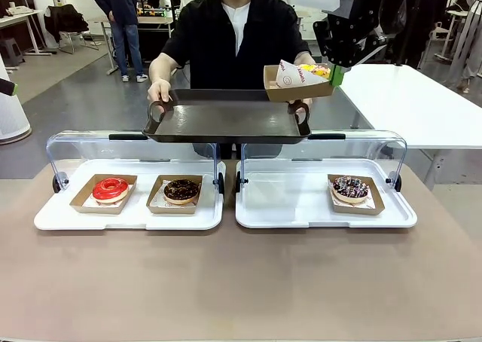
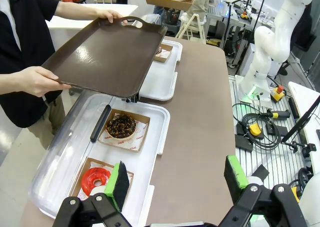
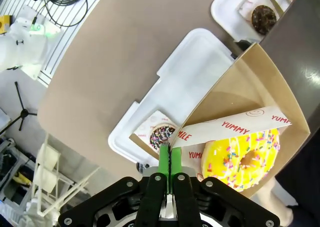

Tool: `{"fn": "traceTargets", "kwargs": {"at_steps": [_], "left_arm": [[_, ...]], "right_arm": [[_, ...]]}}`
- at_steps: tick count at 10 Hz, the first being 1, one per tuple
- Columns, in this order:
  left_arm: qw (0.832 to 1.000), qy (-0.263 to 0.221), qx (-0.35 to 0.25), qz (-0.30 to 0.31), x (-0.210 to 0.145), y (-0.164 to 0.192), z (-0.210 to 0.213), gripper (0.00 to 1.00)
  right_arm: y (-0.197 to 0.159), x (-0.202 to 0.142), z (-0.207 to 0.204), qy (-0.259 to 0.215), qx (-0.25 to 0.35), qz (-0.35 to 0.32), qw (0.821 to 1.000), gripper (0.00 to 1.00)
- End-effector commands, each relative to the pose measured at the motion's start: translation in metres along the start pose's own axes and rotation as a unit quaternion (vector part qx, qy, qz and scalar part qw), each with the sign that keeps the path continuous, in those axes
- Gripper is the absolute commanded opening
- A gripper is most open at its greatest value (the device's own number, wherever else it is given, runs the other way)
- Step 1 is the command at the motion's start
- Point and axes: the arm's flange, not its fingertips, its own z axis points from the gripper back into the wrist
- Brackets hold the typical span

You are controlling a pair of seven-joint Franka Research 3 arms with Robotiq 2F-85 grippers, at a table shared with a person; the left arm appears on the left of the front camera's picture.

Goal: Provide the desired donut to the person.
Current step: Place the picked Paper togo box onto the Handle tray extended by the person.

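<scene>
A yellow sprinkled donut [image 3: 245, 157] lies on printed paper in an open cardboard tray [image 1: 298, 86]. My right gripper [image 1: 337, 75] is shut on that cardboard tray's edge and holds it in the air above the right end of a dark brown serving tray [image 1: 226, 121]. The person [image 1: 230, 33] holds the serving tray by both handles over the far side of the table. In the right wrist view the green pads [image 3: 164, 162] pinch the cardboard wall [image 3: 240, 87]. My left gripper [image 2: 176, 176] hangs open and holds nothing, above the table's left side near the red donut [image 2: 95, 179].
Two white display trays [image 1: 132, 218] [image 1: 324, 214] with raised clear lids sit on the brown table. They hold a red donut [image 1: 111, 189], a chocolate donut [image 1: 181, 190] and a sprinkled chocolate donut [image 1: 350, 187]. A white table [image 1: 410, 101] stands at the back right.
</scene>
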Motion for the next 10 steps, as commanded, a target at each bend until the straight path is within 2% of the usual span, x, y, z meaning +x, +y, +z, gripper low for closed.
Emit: {"fn": "traceTargets", "kwargs": {"at_steps": [1,5,8,10], "left_arm": [[1.0,-0.006,0.0,-0.002,0.002,-0.001,0.001,1.0],[1.0,-0.006,0.0,-0.002,0.002,-0.001,0.001,1.0],[1.0,-0.006,0.0,-0.002,0.002,-0.001,0.001,1.0],[1.0,-0.006,0.0,-0.002,0.002,-0.001,0.001,1.0]], "right_arm": [[0.004,-0.001,-0.005,-0.004,0.001,-0.011,1.0,0.01],[0.001,-0.002,-0.002,0.0,0.003,-0.002,1.0,0.01],[-0.035,-0.031,-0.013,-0.042,-0.031,-0.018,0.998,0.01],[-0.061,-0.047,-0.034,-0.067,-0.038,0.01,0.997,0.01]]}}
